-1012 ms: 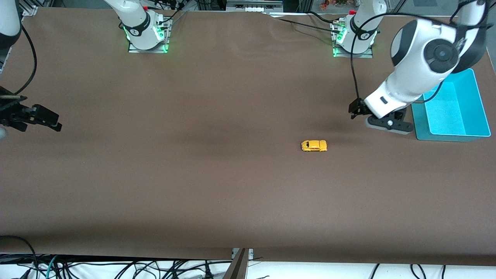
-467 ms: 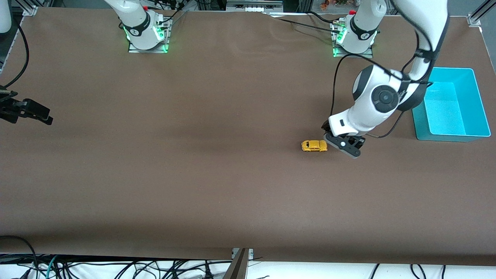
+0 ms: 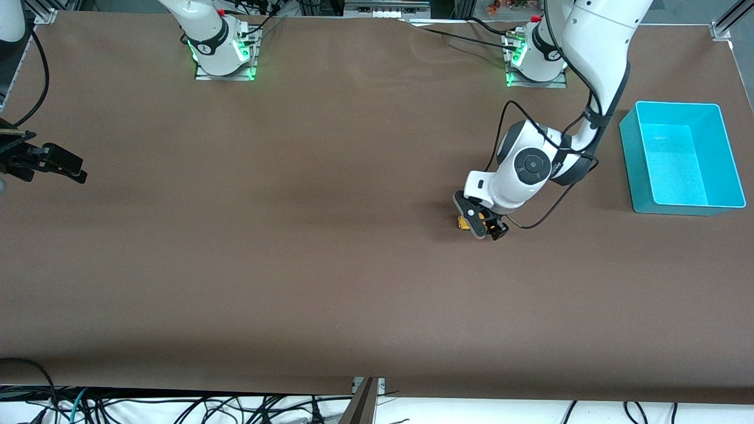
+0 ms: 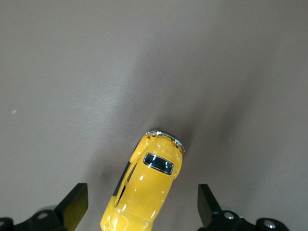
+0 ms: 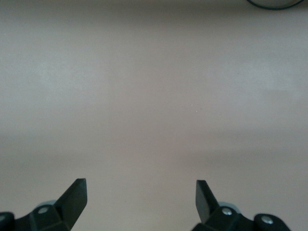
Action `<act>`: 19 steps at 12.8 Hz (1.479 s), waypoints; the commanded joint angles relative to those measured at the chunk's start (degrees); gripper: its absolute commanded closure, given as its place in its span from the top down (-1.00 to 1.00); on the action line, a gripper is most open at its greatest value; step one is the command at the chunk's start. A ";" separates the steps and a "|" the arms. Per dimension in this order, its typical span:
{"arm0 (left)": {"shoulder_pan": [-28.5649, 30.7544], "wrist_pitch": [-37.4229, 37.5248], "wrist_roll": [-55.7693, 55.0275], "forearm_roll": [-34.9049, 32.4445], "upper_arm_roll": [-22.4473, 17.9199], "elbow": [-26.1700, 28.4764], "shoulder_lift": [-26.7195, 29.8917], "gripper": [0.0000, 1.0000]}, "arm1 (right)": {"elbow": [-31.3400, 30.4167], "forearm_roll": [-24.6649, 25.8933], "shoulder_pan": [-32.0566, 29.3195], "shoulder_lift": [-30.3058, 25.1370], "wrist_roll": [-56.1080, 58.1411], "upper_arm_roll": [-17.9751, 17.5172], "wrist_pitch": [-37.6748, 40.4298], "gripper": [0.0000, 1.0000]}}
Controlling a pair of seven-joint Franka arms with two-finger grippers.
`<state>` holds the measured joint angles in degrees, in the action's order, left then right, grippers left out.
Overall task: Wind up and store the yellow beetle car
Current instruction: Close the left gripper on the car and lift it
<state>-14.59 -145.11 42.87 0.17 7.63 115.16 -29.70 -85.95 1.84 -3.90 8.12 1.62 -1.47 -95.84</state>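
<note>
The yellow beetle car (image 4: pixel 147 190) stood on the brown table (image 3: pixel 294 265), between the spread fingers of the left gripper (image 3: pixel 484 226), which was released and touched nothing; the right gripper (image 3: pixel 53 165), also released, waited over the right arm's end of the table. The car lay a little skewed to the jaws but about midway between them, so closing at its height would likely grip it across its body. Bare table lay all around, and the teal bin (image 3: pixel 728 159) stood well apart toward the left arm's end.
</note>
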 commanded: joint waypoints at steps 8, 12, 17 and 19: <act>-1.41 -0.27 5.47 -0.35 -2.26 -0.73 -0.97 -1.00 | -0.45 0.63 0.30 -0.29 -0.48 -0.47 0.39 1.00; 1.56 5.51 9.41 -0.96 -2.79 0.33 5.68 -1.00 | -0.45 0.71 0.21 -0.29 -0.39 -0.47 0.48 1.00; 10.35 29.15 10.65 -0.43 -2.79 5.40 25.79 -1.00 | -0.45 0.71 0.30 -0.29 -0.31 -0.47 0.74 1.00; 16.05 30.76 16.85 -0.87 -2.88 13.65 36.77 -1.00 | -0.45 0.71 0.39 -0.29 -0.39 -0.56 0.74 1.00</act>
<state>-2.99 -114.53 54.36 0.14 4.35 118.29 -4.68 -86.25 1.84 -3.55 8.28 1.63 -1.62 -95.75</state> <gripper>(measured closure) 0.551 0.000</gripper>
